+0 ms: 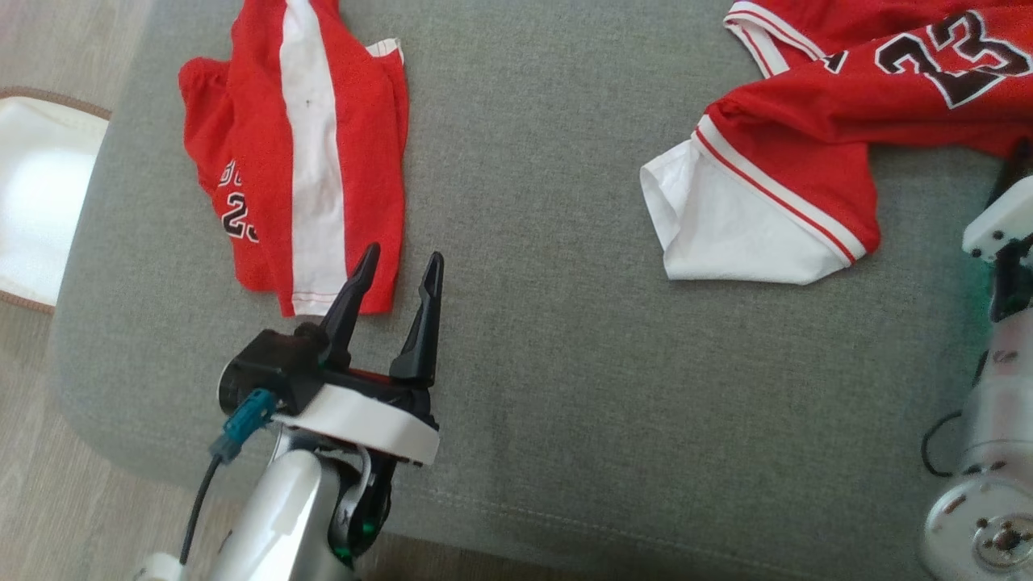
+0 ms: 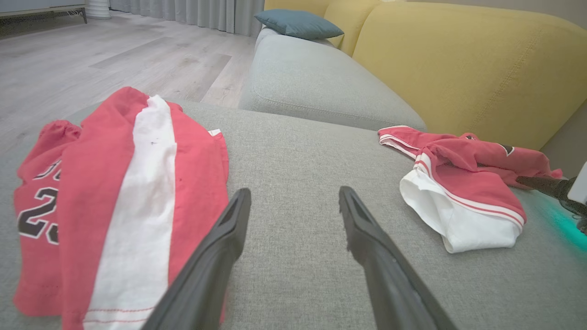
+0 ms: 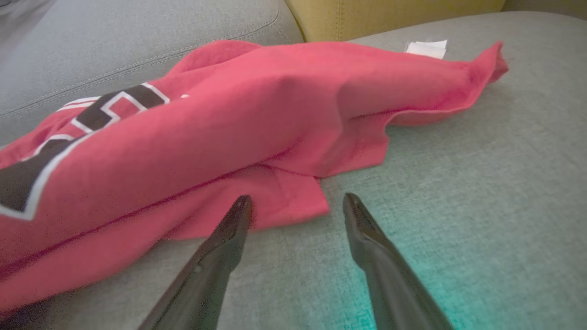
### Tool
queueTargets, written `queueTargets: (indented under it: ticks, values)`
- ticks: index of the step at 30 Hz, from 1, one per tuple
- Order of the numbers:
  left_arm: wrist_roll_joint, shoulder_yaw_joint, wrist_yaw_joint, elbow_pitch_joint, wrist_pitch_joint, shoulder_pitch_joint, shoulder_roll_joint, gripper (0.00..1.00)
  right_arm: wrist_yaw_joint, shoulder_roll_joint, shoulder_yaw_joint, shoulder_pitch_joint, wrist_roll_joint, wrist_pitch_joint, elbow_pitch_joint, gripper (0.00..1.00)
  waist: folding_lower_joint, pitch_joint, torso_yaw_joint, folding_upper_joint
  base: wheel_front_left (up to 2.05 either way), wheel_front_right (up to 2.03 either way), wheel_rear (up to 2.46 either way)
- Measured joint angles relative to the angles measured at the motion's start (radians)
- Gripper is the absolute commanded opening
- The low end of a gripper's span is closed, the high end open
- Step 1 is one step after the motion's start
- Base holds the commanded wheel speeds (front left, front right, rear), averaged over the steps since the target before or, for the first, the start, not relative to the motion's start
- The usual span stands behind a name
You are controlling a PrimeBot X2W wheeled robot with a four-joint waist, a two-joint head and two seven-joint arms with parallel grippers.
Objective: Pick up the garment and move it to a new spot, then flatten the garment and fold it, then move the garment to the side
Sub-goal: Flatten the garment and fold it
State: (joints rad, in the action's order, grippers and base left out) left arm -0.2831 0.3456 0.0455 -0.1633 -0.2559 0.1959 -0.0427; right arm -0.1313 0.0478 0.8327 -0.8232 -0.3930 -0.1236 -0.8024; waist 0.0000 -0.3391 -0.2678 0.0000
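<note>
Across a grey sofa cushion (image 1: 565,363): to the robot's right, crumpled, a red number-23 jersey (image 1: 807,137); to its left, well apart, loosely folded red shorts (image 1: 307,161) with a white stripe. Poised just short of the jersey's near hem, right gripper (image 3: 297,198), fingers spread, holding nothing. By the shorts' hem, left gripper (image 1: 403,254), likewise spread and empty. Probably about to lift the jersey: best to drop low, straddle a single edge of the hem, close firmly, then raise high enough to clear the folds before carrying to bare cushion.
</note>
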Motion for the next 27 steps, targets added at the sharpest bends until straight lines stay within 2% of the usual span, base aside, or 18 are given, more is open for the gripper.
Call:
queueTargets:
  ticks: [7,8,9,16,27]
  values:
    - [-0.011,0.002,0.000,0.002,0.000,0.026,0.000,1.00,0.000,0.000,0.086,-0.056,-0.082,0.000,-0.016,1.00,0.0000,-0.033,-0.006,0.0000,0.00,0.00,0.00]
    - [-0.011,0.002,0.000,0.002,0.000,0.028,0.000,1.00,0.000,0.001,0.095,-0.065,-0.092,0.000,-0.019,0.67,0.0000,-0.036,-0.007,0.0000,0.00,0.00,0.00]
    - [-0.011,0.002,0.000,0.002,0.000,0.030,0.001,1.00,0.000,0.001,0.106,-0.074,-0.101,0.000,-0.021,0.00,0.0000,-0.039,-0.007,0.0000,0.00,0.00,0.00]
    - [-0.011,-0.001,-0.001,-0.002,0.000,0.034,0.001,1.00,0.000,0.001,0.123,-0.088,-0.139,0.042,-0.069,0.00,0.0000,-0.020,0.006,0.0000,0.00,0.00,0.00]
    - [-0.008,-0.010,-0.010,-0.003,0.000,0.003,0.000,1.00,0.000,0.000,0.032,-0.007,-0.106,0.143,-0.131,0.00,0.0000,0.083,0.082,0.0000,0.00,0.00,0.00]
